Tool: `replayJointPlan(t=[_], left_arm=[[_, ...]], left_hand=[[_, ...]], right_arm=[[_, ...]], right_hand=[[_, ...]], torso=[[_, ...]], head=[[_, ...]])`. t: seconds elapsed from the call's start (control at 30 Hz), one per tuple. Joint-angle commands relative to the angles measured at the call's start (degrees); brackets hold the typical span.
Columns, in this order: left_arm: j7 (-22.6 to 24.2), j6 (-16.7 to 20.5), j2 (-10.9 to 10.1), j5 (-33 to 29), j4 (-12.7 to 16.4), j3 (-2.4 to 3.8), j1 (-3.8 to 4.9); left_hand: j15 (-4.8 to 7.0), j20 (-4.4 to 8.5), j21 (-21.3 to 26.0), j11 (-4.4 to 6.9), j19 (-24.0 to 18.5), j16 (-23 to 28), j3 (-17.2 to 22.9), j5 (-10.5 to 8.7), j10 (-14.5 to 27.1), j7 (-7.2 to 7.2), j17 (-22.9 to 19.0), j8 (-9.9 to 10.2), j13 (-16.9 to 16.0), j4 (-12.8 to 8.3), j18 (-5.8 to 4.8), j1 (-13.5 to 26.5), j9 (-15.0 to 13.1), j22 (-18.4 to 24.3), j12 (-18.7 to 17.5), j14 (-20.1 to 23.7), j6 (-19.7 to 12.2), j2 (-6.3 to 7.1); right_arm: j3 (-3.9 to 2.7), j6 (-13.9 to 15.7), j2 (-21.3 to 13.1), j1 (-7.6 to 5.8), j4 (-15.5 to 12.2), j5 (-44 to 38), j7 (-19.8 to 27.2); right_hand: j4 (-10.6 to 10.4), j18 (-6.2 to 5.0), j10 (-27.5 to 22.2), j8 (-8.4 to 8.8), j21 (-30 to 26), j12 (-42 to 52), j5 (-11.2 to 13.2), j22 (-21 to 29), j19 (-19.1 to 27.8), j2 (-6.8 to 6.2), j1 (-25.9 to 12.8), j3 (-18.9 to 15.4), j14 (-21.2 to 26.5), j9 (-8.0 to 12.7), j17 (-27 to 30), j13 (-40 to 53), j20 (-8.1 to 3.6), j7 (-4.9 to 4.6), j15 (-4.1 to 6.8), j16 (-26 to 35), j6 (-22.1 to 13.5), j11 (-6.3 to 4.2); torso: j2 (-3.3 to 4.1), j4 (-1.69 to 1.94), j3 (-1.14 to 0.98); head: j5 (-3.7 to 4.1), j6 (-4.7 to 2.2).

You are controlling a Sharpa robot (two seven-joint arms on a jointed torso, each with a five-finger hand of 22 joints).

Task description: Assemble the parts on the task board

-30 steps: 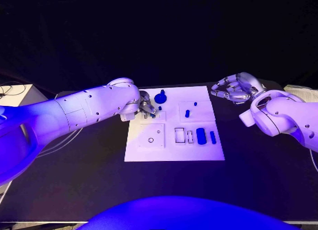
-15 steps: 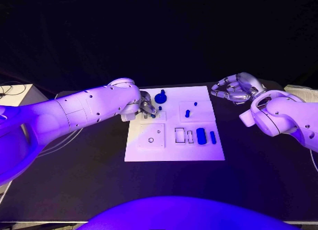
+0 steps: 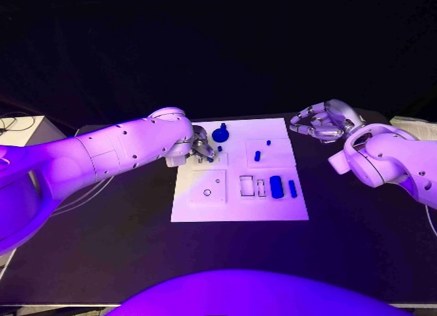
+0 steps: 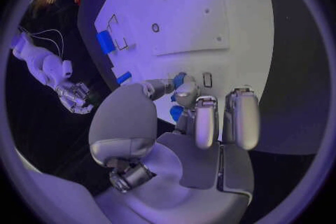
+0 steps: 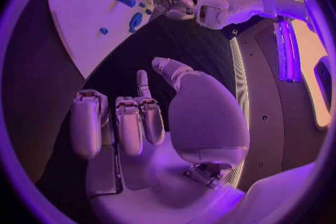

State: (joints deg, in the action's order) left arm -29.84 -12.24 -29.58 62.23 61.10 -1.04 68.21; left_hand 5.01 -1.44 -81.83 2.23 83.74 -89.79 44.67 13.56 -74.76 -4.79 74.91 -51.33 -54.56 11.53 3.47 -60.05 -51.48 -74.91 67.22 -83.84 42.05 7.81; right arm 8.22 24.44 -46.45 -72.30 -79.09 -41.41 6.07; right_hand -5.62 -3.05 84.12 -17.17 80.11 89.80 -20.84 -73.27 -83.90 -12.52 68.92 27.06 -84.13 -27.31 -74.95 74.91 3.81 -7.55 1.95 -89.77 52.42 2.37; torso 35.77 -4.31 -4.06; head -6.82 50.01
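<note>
Reaching over the far left part of the task board [image 3: 239, 204], the left hand [image 3: 201, 148] is working right beside the round blue part [image 3: 220, 135] near the board's far edge. In the left wrist view its fingertips [image 4: 183, 88] are closing on a small blue part [image 4: 179, 79] just above the white plate, pinching it between thumb and a finger, while the other fingers [image 4: 238, 117] are curled toward the palm, side by side. The right hand [image 3: 320, 122] is hovering over the black table [image 3: 370, 237] just off the board's far right corner, well apart from every part; its fingers [image 5: 129, 123] are curling loosely, apart from the thumb, and holding nothing. On the board, a short blue peg [image 3: 257, 156] is standing near the middle, with a tiny blue dot [image 3: 268, 142] just beyond it. Toward the near right, a wide blue block [image 3: 276, 187] and a slim blue bar [image 3: 293, 189] are lying side by side, next to two empty rectangular slots [image 3: 247, 185]. A small ring-shaped hole [image 3: 207, 193] is showing on the near left panel.
</note>
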Motion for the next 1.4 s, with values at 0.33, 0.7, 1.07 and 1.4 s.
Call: replayJointPlan(t=[0.33, 0.7, 1.07, 1.4], left_arm=[[0.0, -2.4, 0.0, 0.8, -0.2, -0.08, -0.10], [0.0, -2.1, 0.9, 0.7, -1.2, -0.24, -0.41], [0.0, -2.2, 1.4, 0.0, -1.6, -0.33, -0.74], [0.0, -3.0, 1.3, -0.3, -1.7, -0.36, -0.76]], left_hand=[[0.42, 0.50, -0.2, 0.04, 0.1, 0.3, 8.6, 0.55, -0.4, 2.97, 14.6, -0.2, 0.0, -9.0, -0.44, 0.0, -5.6, -1.6, -0.1, -6.0, 3.2, -0.49], [0.44, 0.51, -0.2, 0.05, 0.1, 0.3, 8.6, 0.65, -0.5, 2.98, 14.6, -0.2, 0.0, -9.0, -0.44, 0.1, -5.7, -1.6, -0.1, -6.0, 3.3, -0.48], [0.52, 0.59, -0.3, 0.18, 0.2, 0.2, 6.5, -0.20, -0.6, 3.19, 14.7, 0.0, 0.7, -7.8, -0.48, 1.3, -6.5, -1.8, -0.4, -6.0, 4.0, -0.97], [0.77, 0.81, -0.3, 0.49, 0.3, 0.2, 3.0, -0.82, -1.0, 3.62, 14.8, 0.0, 0.3, -7.1, -0.51, 1.9, -7.5, -1.9, -0.1, -6.0, 5.1, -0.85]], right_arm=[[-0.03, -0.5, -0.1, 0.00, -0.1, -0.4, 0.0], [-0.03, -0.4, -0.1, -0.01, -0.2, -0.4, 0.1], [-0.03, -0.4, -0.2, -0.01, -0.2, -0.4, 0.0], [-0.03, -0.4, -0.2, -0.01, -0.2, -0.4, 0.0]], right_hand=[[-0.3, -0.19, 5.9, 0.19, -0.3, 0.2, -0.4, -0.1, -0.8, -0.14, -0.2, 0.1, -5.9, -0.1, -15.1, 15.1, 0.39, -0.02, -0.46, -0.2, -0.5, 0.34], [-0.3, -0.19, 5.9, 0.19, -0.3, 0.2, -0.4, -0.1, -0.8, -0.14, -0.2, 0.1, -5.9, -0.1, -15.1, 15.1, 0.39, -0.02, -0.46, -0.2, -0.5, 0.34], [-0.3, -0.19, 5.9, 0.19, -0.3, 0.2, -0.4, -0.1, -0.8, -0.14, -0.2, 0.1, -5.9, -0.1, -15.1, 15.1, 0.39, -0.02, -0.46, -0.2, -0.5, 0.34], [-0.3, -0.19, 5.9, 0.19, -0.3, 0.2, -0.4, -0.1, -0.8, -0.14, -0.2, 0.1, -5.9, -0.1, -15.1, 15.1, 0.39, -0.02, -0.46, -0.2, -0.5, 0.34]], torso=[[-0.03, 0.08, 0.03], [0.11, -0.21, 0.02], [0.00, -0.06, -0.02], [-0.02, -0.07, 0.02]], head=[[-0.03, -0.01], [0.12, -0.01], [0.36, -0.01], [0.49, -0.01]])
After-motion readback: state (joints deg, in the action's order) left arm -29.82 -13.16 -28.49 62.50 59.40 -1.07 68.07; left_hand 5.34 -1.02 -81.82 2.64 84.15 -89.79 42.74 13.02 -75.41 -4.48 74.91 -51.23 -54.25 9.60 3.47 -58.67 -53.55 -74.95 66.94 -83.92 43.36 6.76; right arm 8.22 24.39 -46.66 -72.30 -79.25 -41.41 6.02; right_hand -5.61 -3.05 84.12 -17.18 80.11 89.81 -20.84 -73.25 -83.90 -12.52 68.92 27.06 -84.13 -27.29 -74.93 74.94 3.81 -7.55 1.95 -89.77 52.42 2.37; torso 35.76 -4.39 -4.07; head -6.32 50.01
